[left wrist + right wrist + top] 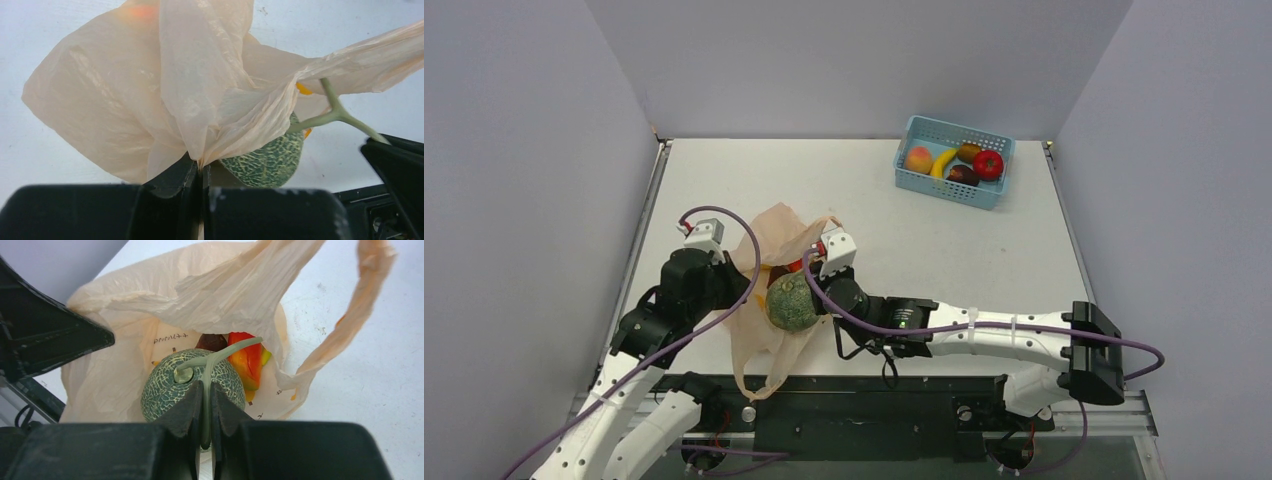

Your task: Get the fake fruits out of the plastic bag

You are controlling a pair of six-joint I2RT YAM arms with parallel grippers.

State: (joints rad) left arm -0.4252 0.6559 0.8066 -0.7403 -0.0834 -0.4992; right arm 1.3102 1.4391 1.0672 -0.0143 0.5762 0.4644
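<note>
The pale-orange plastic bag (pixel 769 240) lies at the near left of the table. My left gripper (pixel 746 288) is shut on a fold of the bag's edge (pixel 204 167). The round dull-green melon (pixel 792 303) sits at the bag's mouth and also shows in the left wrist view (pixel 270 160). My right gripper (pixel 206 390) is shut on the melon's (pixel 170 387) pale T-shaped stem (pixel 220 356); in the top view it (pixel 816 293) is just right of the melon. Behind the melon in the bag (pixel 220 295) lie a red-yellow mango (pixel 247 365) and a dark maroon plum (pixel 212 342).
A light blue basket (pixel 944 190) stands at the back right. It holds a banana (pixel 943 161), a peach-coloured fruit (pixel 918 159), a shiny red fruit (pixel 988 165) and a dark fruit (pixel 963 175). One bag handle (pixel 764 375) hangs over the near table edge.
</note>
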